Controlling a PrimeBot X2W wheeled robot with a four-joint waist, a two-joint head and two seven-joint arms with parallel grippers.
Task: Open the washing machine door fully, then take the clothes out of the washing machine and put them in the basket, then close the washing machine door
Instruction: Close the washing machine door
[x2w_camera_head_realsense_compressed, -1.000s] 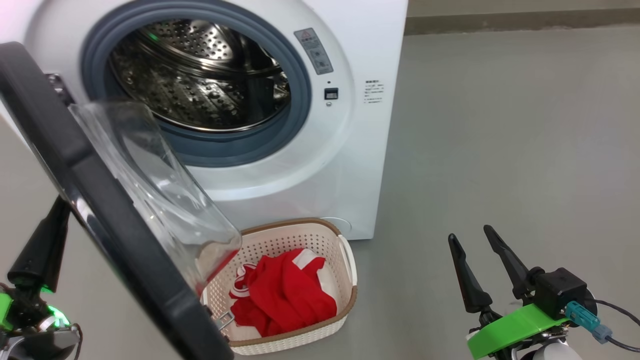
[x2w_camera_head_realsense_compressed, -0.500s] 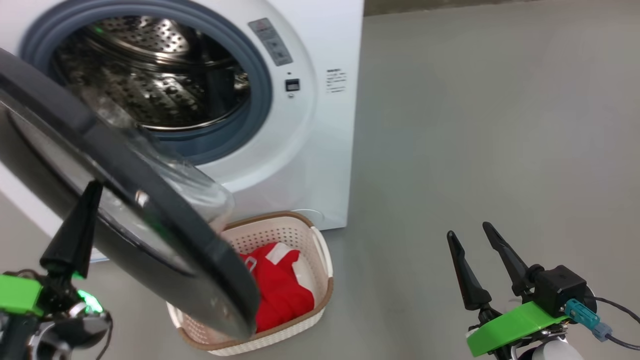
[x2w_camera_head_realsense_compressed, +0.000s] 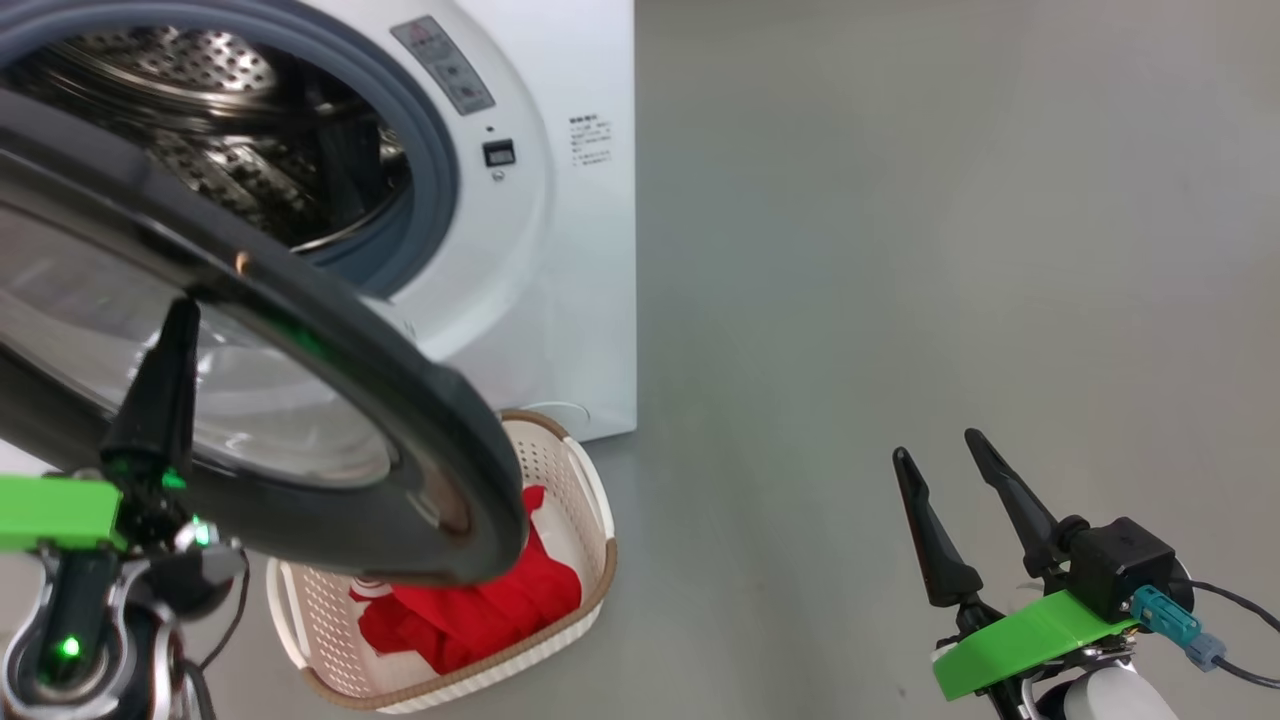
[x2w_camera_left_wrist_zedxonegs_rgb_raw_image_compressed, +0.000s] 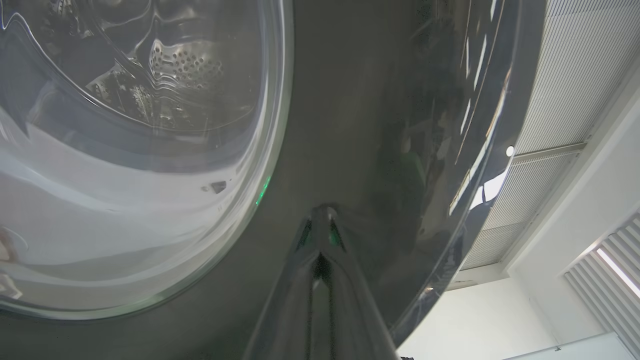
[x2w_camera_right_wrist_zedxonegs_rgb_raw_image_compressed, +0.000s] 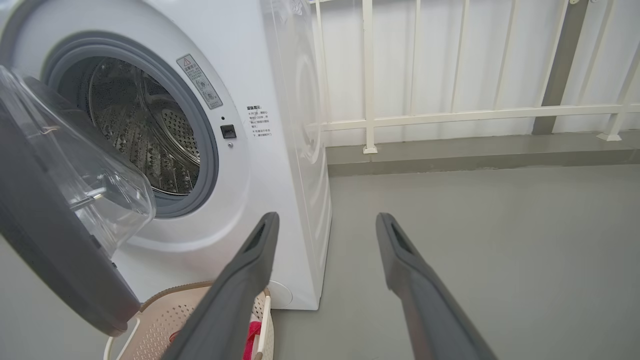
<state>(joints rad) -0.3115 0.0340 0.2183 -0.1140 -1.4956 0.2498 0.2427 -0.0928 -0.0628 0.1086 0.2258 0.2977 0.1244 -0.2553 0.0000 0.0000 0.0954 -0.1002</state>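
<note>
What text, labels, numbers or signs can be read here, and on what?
Grey sticker on the washing machine front: red warning triangle sign; its print too small to read.
Black print block right of the sticker, same front: too small to read.
No words or numbers are legible.

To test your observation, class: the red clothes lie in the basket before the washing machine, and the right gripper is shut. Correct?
No: the right gripper is open, as the right wrist view shows. The clothes do lie in the basket.

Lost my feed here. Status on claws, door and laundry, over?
Left claw shut, tip on door rim. Right claw open, empty. Door part open, clothes in basket. Door overhangs basket.
</note>
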